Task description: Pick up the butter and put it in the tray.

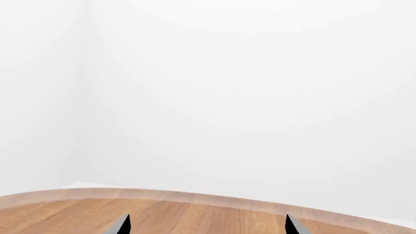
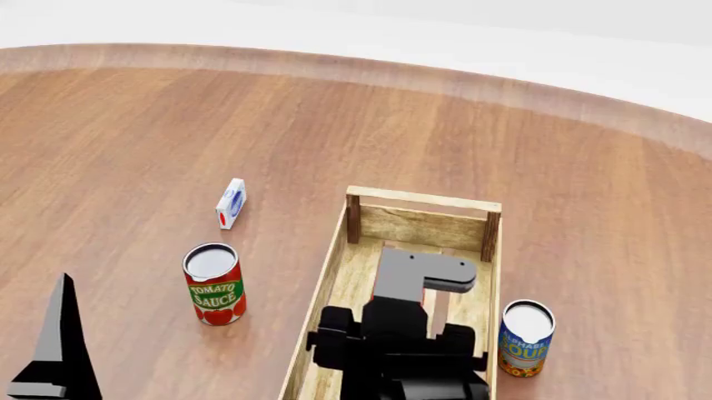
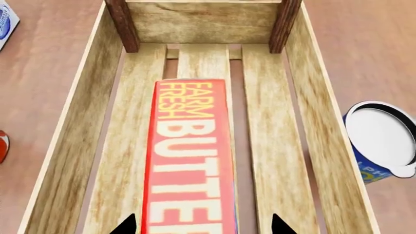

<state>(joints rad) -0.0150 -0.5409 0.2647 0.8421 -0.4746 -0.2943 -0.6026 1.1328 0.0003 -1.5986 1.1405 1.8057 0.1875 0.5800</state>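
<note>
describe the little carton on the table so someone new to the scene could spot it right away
Start at the long pale wooden tray on the round wooden table. To its left stands a red tomato sauce can; just beyond that can lies the small carton. It is the only white, blue and red box, far smaller than either can.

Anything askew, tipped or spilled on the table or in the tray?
Nothing spilled or damaged. The butter lies label up inside the tray, lengthwise along the slats. The tomato sauce can and blue can stand upright. Only the small white carton sits angled, off alone.
</note>
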